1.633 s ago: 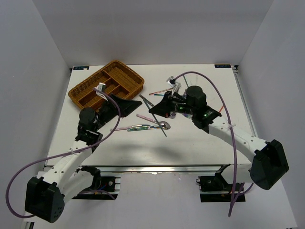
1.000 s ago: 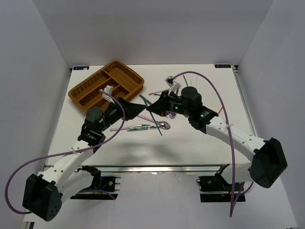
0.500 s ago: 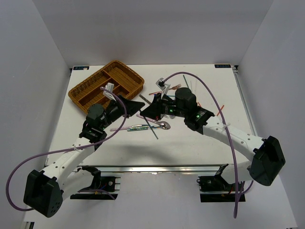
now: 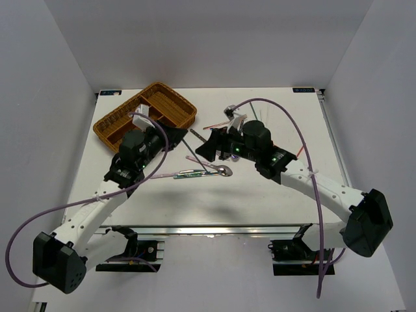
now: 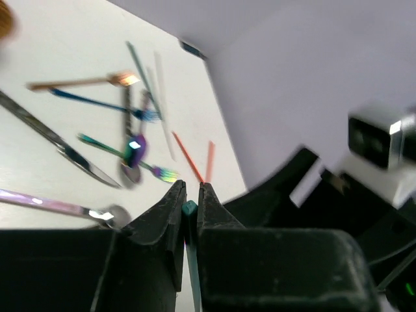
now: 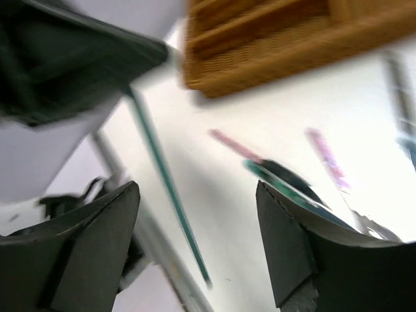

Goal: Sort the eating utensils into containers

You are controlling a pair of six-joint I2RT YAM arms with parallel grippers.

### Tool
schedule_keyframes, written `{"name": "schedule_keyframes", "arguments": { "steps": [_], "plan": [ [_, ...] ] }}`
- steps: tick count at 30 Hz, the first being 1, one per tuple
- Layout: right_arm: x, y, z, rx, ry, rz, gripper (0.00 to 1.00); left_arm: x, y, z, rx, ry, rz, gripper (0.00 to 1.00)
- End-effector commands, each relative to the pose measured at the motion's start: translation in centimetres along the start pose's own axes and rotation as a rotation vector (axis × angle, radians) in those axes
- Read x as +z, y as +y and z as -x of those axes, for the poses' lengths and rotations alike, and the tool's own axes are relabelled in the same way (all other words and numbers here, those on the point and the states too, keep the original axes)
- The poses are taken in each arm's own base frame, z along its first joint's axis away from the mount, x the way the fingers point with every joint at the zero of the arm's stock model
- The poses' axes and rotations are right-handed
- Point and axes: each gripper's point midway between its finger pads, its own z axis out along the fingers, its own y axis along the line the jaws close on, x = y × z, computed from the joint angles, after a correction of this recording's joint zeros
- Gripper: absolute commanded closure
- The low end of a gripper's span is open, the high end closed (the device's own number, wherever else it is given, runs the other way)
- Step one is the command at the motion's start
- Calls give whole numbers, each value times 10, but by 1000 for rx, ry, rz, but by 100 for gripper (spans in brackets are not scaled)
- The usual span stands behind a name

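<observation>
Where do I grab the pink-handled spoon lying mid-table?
Take the pink-handled spoon by its slim handle, not the rounded bowl. It lies flat on the table, so come straight down with jaws across the handle. The open right gripper looks nearest; the left gripper is shut on a green chopstick.

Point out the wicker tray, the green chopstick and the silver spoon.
wicker tray (image 4: 175,95): top external view, far rim.
green chopstick (image 5: 189,208): left wrist view, its gripped end.
silver spoon (image 4: 225,170): top external view, bowl.

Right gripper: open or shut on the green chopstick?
Open. In the wrist view the right gripper has its fingers wide apart, the green chopstick between them touching neither; the left gripper pinches it.
</observation>
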Motion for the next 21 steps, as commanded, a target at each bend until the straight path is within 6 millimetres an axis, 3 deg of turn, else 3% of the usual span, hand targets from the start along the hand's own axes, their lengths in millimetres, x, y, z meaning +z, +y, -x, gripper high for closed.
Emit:
{"name": "schedule_keyframes", "arguments": {
  "steps": [1,3,5,6,7,8,9,10,11,12,13,15,17,19,20,21],
  "plan": [
    [-31,-60,14,47,-87,-309,22,2,28,49,102,-134,273,100],
    [-58,-104,16,87,-129,-514,19,0,48,66,137,-166,414,100],
    [-85,-123,9,115,-148,-615,17,11,62,97,140,-237,509,100],
    [-101,-127,17,121,-193,-633,16,13,76,114,121,-271,554,100],
    [-109,-130,16,122,-204,-646,16,29,90,124,110,-270,586,100],
    [-115,-136,8,115,-194,-666,15,32,107,144,91,-299,623,100],
    [-125,-134,12,105,-217,-668,14,42,116,154,85,-310,631,100],
    [-129,-134,11,94,-214,-675,13,62,148,150,79,-277,680,100],
    [-134,-138,3,75,-185,-695,13,72,148,178,80,-319,656,100],
    [-141,-135,3,63,-191,-694,13,87,151,194,100,-347,618,100],
    [-144,-135,1,54,-185,-698,12,107,177,192,96,-324,627,100],
    [-154,-133,-6,40,-169,-701,11,131,172,232,120,-398,521,100],
    [-159,-127,-9,32,-168,-675,11,164,191,248,125,-400,453,100],
    [-162,-124,-15,26,-156,-665,11,185,204,250,121,-393,416,100],
    [-167,-127,-16,20,-157,-685,11,200,233,238,107,-371,436,100],
    [-176,-129,-18,17,-149,-722,11,213,223,241,113,-362,364,100]
  ]
}}
